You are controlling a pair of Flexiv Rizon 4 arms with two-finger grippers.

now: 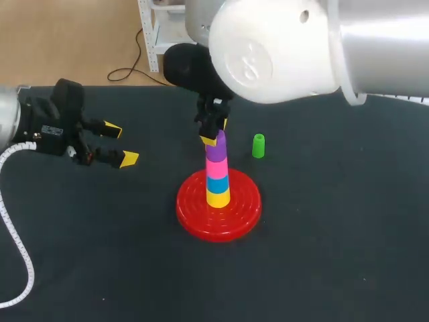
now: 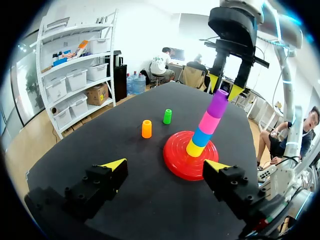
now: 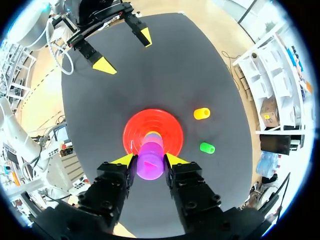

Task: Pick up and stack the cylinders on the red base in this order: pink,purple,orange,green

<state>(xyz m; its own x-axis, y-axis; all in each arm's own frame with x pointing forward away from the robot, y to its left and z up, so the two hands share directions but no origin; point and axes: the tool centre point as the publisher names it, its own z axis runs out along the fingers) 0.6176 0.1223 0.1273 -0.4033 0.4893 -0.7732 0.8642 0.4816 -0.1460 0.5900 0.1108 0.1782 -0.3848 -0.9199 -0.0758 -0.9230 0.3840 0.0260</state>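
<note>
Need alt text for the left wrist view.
The right hand holds the purple cylinder on top of the pink cylinder, blue cylinder and yellow cylinder stacked on the red base. The orange cylinder and green cylinder stand on the table beyond the base; the open left hand frames the foreground.

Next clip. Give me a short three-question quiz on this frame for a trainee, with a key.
1. True or false: the orange cylinder is already stacked on the base.
2. What sits between the right hand's fingers? A) yellow cylinder B) purple cylinder C) blue cylinder
3. Fill in: the left hand, off to the side of the base, is ____ (open or shut).

Key:
1. False. It stands on the table near the green cylinder.
2. B. It is the top piece on the base.
3. Open, holding nothing.
</note>
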